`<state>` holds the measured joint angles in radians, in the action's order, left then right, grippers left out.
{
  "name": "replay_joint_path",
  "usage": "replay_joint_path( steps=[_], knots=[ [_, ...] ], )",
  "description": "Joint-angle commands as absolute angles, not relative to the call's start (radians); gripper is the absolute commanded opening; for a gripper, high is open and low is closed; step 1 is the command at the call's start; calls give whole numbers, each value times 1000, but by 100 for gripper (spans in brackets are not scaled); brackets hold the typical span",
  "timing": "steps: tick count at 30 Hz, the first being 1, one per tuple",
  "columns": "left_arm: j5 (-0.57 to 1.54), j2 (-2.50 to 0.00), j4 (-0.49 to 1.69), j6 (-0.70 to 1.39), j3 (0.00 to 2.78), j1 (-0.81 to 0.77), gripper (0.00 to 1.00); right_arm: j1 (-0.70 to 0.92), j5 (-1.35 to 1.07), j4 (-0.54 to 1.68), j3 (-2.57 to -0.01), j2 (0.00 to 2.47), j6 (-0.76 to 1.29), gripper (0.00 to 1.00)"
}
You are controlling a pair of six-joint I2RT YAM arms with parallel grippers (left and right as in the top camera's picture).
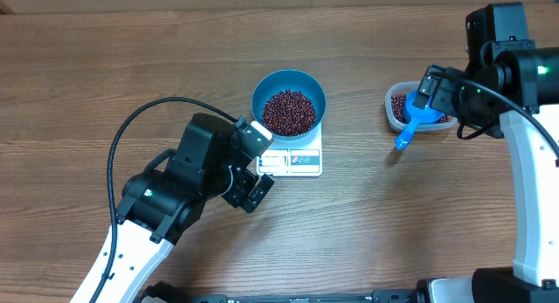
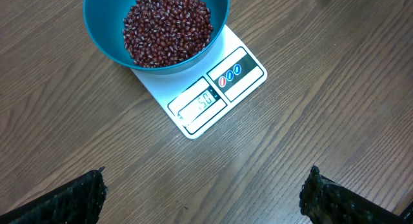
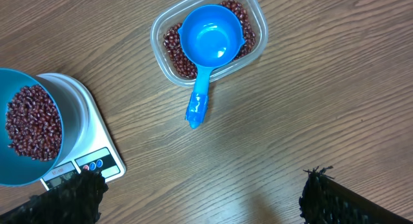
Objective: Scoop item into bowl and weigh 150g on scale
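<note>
Scale [image 2: 208, 95] reads 150 (faintly).

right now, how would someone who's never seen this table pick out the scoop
On the wooden table, find the clear plastic tub of red-brown beans near the right arm, away from the white scale. The scoop rests on top of it, cup empty, handle reaching out past the rim. It is the only bright blue thing with a handle; the teal bowl is darker.

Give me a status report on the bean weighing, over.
Open and empty: left gripper, right gripper. The bowl of beans sits on scale; display looks like 150. Blue scoop parked in tub; nothing in the way.
</note>
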<state>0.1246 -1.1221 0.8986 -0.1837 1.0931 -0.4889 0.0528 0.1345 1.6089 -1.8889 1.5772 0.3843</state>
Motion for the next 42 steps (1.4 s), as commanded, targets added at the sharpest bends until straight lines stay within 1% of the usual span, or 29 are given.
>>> replay_joint_path(
  steps=[1,42],
  knots=[
    [139,-1126,897,-195,1108,-483,100,49,129,1607,-1909,1566,365,100],
    [118,-1122,898,-196,1108,-483,100,49,129,1607,-1909,1566,365,100]
  ],
)
